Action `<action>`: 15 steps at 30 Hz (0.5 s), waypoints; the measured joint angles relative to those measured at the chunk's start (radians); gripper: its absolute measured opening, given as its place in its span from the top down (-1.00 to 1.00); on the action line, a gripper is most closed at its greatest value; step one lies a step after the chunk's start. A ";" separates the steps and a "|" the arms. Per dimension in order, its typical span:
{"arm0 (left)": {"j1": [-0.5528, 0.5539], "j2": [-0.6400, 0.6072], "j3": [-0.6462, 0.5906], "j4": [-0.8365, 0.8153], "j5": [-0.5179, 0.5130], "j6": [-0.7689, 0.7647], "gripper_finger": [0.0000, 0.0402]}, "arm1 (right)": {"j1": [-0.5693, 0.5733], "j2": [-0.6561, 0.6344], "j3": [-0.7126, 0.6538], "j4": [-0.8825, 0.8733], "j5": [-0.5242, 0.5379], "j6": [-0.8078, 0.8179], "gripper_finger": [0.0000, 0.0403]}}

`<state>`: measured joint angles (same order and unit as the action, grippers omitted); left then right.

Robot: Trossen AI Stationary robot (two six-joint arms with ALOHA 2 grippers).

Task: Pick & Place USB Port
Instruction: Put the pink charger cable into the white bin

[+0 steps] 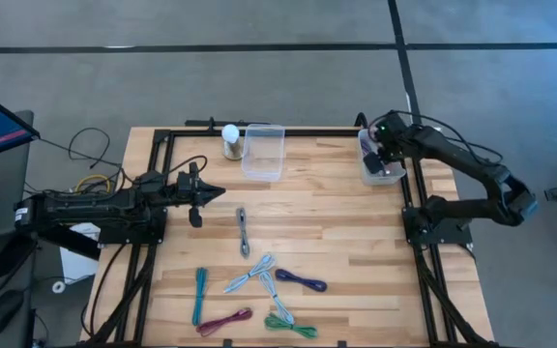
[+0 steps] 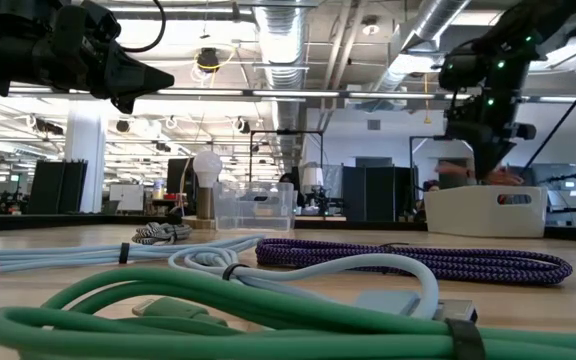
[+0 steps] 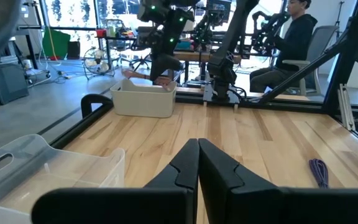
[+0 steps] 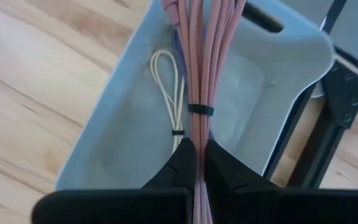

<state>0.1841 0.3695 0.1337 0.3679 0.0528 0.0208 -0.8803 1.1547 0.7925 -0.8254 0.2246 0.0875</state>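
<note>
My right gripper point(image 4: 197, 146) is shut on a pink coiled USB cable point(image 4: 199, 56) over the white bin point(image 4: 272, 74) at the table's far right point(image 1: 380, 170). A thin white cable point(image 4: 169, 81) lies on the bin's floor. In the high view my right gripper point(image 1: 387, 147) stands above the bin's far end. My left gripper point(image 1: 216, 193) is shut with nothing in it, held level above the table's left side. Several more coiled cables lie on the table near its front edge. My right gripper pinches the pink cable's bundled strands point(image 4: 199, 134) between its two fingers, just short of the black tie point(image 4: 201, 110). The fingers slant down from above and cross the strands. The bundle sticks out roughly level to both sides of them, at about the height of the bin's rim.
A clear plastic box point(image 1: 263, 152) and a white bulb on a base point(image 1: 230, 141) stand at the far middle. Grey point(image 1: 244, 232), light blue point(image 1: 249, 275), purple point(image 1: 301, 281), teal point(image 1: 200, 295), maroon point(image 1: 224, 321) and green point(image 1: 290, 325) cables lie near the front. Black frame rails edge the table.
</note>
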 joint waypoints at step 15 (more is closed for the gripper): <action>0.000 0.000 0.000 0.000 0.000 0.000 0.95 | 0.000 0.174 0.000 0.040 -0.041 -0.004 0.98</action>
<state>0.1837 0.3695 0.1336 0.3679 0.0531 0.0208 -0.8799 1.3291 0.7925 -0.7855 0.1837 0.0834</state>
